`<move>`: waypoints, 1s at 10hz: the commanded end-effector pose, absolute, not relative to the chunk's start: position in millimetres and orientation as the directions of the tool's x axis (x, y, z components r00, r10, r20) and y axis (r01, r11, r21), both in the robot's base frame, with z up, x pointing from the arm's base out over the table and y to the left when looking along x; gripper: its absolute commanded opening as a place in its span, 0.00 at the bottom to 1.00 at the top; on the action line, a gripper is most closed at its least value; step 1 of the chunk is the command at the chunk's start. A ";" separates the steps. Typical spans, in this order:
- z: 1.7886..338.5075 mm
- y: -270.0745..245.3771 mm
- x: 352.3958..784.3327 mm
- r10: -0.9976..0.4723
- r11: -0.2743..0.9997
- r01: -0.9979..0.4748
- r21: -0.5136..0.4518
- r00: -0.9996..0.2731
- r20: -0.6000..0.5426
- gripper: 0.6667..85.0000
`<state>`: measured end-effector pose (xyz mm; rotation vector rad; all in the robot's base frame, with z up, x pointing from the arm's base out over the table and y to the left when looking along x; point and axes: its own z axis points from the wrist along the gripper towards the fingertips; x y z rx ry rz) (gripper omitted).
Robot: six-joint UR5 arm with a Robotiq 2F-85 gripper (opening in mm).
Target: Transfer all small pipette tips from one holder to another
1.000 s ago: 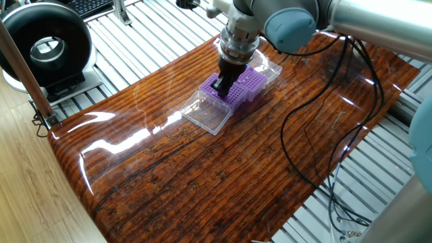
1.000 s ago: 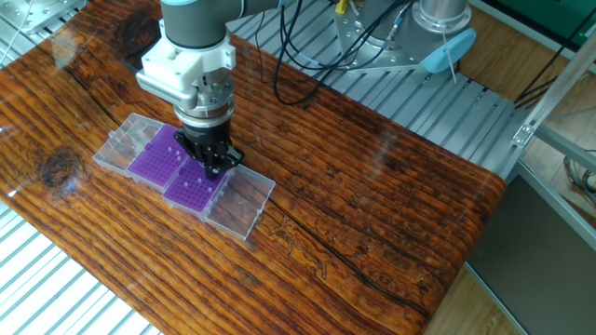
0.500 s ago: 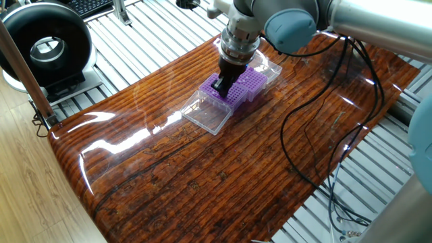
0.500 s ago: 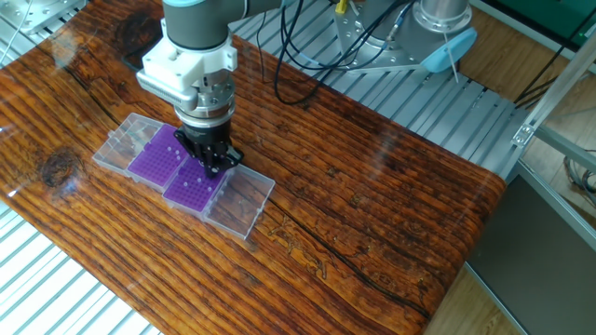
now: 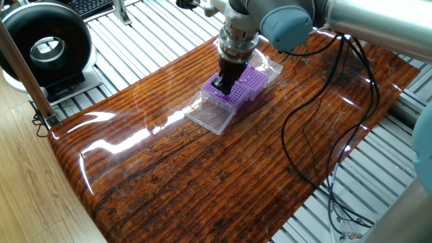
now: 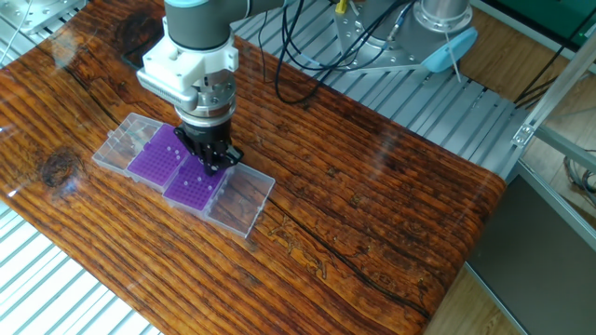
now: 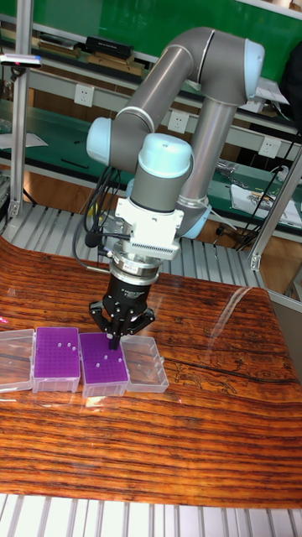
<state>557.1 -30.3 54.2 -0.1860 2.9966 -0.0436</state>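
Since a second ago our gripper (image 7: 112, 336) has shifted a little along the nearer holder (image 6: 194, 182), while that rack has moved slightly with its lid; we hang it straight down, fingertips at the top edge of that rack's grid, close to the corner nearest its open lid (image 6: 237, 200); whether the fingers are apart or pinched on a tip we cannot tell, since they look close together and anything between them is too small to make out. Both purple racks sit side by side on the wooden table (image 6: 372, 214), the second holder (image 6: 154, 155) touching the first, so that the pair with their clear lids makes one long row; in the tall view that row runs left to right, lids flat at either end (image 7: 17, 359); a few pale tips dot each grid.
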 end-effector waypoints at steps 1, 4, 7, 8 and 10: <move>58.9 -29.4 555.3 -0.098 0.995 -0.094 -0.035 -0.986 -0.132 0.01; 62.4 -29.3 553.4 -0.089 0.996 -0.085 -0.036 -0.988 -0.126 0.01; 67.1 -25.9 552.1 -0.081 0.997 -0.078 -0.029 -0.989 -0.123 0.01; 68.6 -25.6 551.5 -0.079 0.997 -0.076 -0.028 -0.989 -0.121 0.01; 70.7 -26.0 551.5 -0.078 0.997 -0.075 -0.031 -0.990 -0.119 0.01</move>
